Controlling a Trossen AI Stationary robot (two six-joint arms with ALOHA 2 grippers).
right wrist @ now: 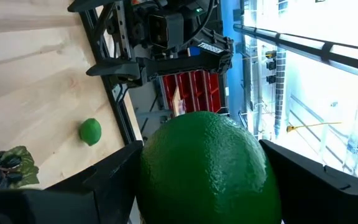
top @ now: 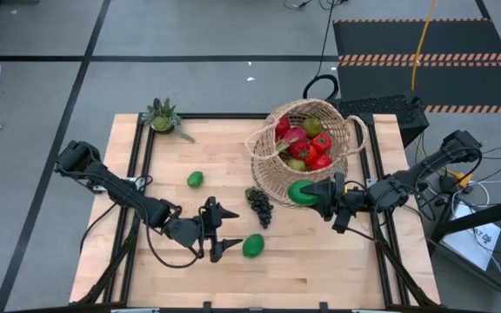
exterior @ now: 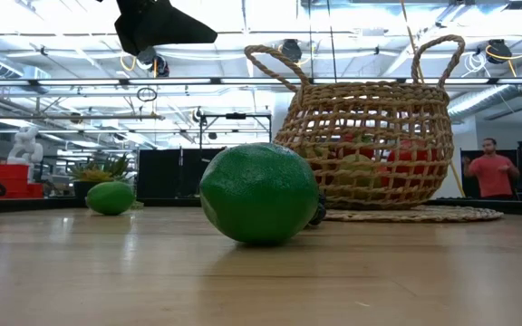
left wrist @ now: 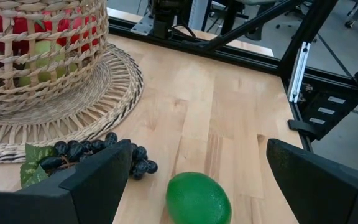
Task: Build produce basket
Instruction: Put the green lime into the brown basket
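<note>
From above, the basket (top: 307,143) stands at the table's (top: 320,261) far right, holding red and green produce (top: 304,143). The right gripper (top: 318,196) grips a lime (top: 300,192) beside it; the left gripper (top: 224,230) is spread open by another lime (top: 253,246). Low down, a person (exterior: 491,167) shows behind. The left wrist shows grapes (left wrist: 98,154) touching the basket's base. The right wrist shows fingers (right wrist: 114,171) clamping the lime.

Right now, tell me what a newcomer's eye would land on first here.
The basket at the table's far right, loaded with red and green fruit, stands out first. Beside it the right gripper holds a big green lime between its fingers. Nearer the front, the left gripper hangs open by another lime, with grapes between them.
</note>
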